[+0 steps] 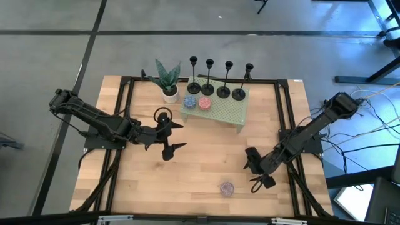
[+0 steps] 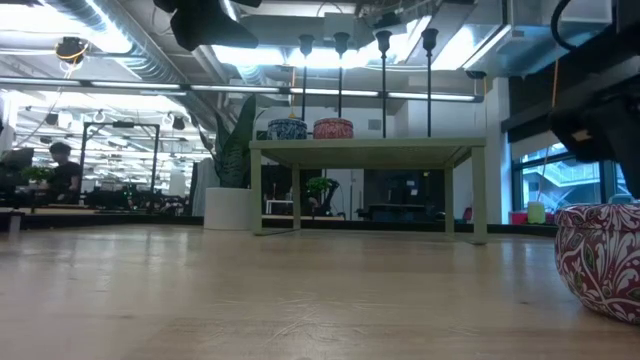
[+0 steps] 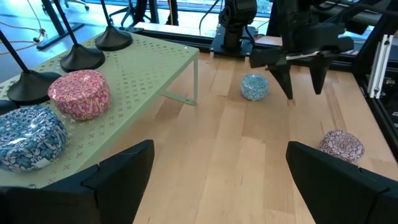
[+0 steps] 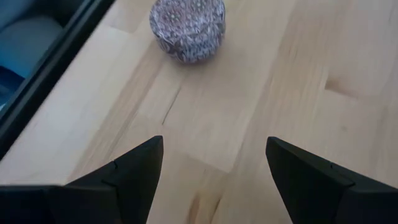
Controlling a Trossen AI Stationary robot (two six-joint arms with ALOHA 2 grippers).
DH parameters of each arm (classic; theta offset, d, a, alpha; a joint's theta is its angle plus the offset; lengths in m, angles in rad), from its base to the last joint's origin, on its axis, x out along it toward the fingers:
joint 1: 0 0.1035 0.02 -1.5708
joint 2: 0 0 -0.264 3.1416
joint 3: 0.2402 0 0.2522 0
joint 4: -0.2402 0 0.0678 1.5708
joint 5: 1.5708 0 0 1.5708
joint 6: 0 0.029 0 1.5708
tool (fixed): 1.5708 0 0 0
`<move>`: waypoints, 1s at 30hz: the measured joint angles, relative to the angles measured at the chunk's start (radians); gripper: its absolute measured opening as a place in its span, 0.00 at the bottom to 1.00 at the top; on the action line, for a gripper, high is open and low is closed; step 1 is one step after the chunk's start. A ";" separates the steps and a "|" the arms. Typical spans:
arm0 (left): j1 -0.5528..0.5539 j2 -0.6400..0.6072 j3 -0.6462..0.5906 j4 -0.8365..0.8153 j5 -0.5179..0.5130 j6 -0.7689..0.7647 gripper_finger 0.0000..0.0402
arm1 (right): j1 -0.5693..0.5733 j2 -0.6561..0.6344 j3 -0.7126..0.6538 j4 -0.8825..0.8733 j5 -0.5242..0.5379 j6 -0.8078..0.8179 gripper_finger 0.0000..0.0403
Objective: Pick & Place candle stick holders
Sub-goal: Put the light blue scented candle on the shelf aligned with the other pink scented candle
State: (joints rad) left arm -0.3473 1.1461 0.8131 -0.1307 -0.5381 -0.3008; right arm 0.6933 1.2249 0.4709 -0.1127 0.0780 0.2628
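Observation:
Four black candle stick holders (image 1: 215,90) stand in a row by their disc bases along the far edge of a green perforated riser (image 1: 225,112); the low view shows their stems (image 2: 383,80), and the left wrist view shows their bases (image 3: 81,59). My left gripper (image 1: 177,136) is open and empty, just left of the riser. In its wrist view (image 3: 217,180) it points toward the table's right. My right gripper (image 1: 253,170) is open and empty above the near right of the table, and it also shows in the right wrist view (image 4: 214,174).
A blue tin (image 1: 190,101) and a pink tin (image 1: 204,102) lie on the riser. A purple tin (image 1: 226,188) lies near the table's front edge, close to my right gripper. Another blue tin (image 3: 254,86) lies on the table beyond it. A potted plant (image 1: 167,81) stands left of the riser.

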 joint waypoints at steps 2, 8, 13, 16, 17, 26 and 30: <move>0.000 0.000 0.000 0.000 0.000 0.000 0.90 | 0.000 0.012 0.000 0.000 0.000 0.026 0.72; 0.000 0.000 0.000 0.000 0.000 0.000 0.90 | 0.000 0.038 0.000 -0.021 0.000 0.079 0.72; 0.000 0.000 0.000 0.000 0.000 0.000 0.90 | 0.000 0.042 0.000 -0.062 -0.002 0.051 0.72; 0.000 0.000 0.000 0.000 0.000 0.000 0.90 | 0.000 0.042 0.000 -0.092 -0.002 0.054 0.72; 0.000 0.000 0.000 0.000 0.000 0.000 0.90 | 0.000 0.042 0.000 -0.104 -0.002 0.066 0.72; 0.000 0.000 0.000 0.000 0.000 0.000 0.90 | 0.000 0.041 0.000 -0.149 -0.002 0.089 0.72; 0.000 0.000 0.000 0.000 0.000 0.000 0.90 | 0.000 0.041 0.000 -0.144 -0.002 0.147 0.72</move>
State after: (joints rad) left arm -0.3473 1.1461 0.8131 -0.1307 -0.5381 -0.3012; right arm 0.6933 1.2663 0.4709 -0.2567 0.0755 0.4094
